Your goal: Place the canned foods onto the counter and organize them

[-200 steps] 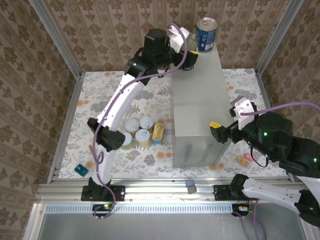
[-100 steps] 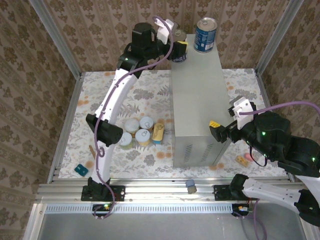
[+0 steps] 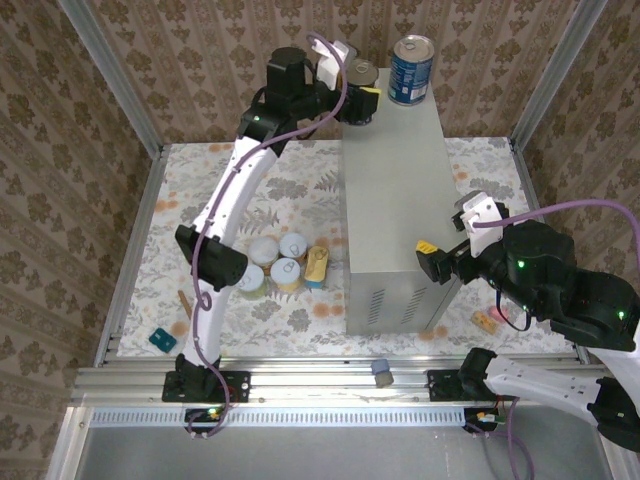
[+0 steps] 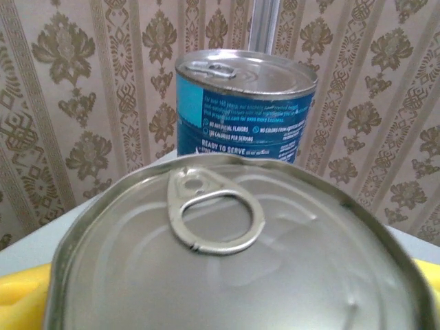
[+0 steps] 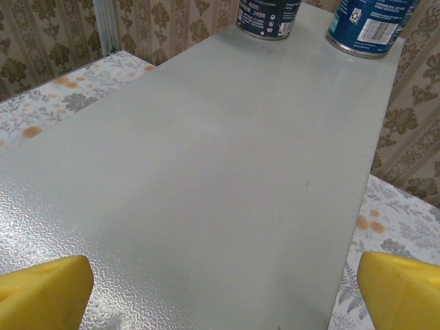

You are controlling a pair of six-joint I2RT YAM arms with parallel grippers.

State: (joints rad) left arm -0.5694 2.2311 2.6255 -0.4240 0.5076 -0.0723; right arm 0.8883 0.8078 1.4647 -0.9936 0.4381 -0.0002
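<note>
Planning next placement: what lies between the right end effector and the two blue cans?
Bare counter top from right end effector to the blue cans, per right wrist view.

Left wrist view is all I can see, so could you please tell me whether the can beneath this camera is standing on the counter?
Observer: Yes, that dark-blue can stands upright at the far left corner of the counter.
Operator: Thank you. What is left to move?
Observer: Four short yellow-labelled cans and a flat gold-topped tin sit below, off the counter's left side.
Operator: And the right arm?
Observer: The right gripper hangs open at the counter's near right corner, holding nothing.
</note>
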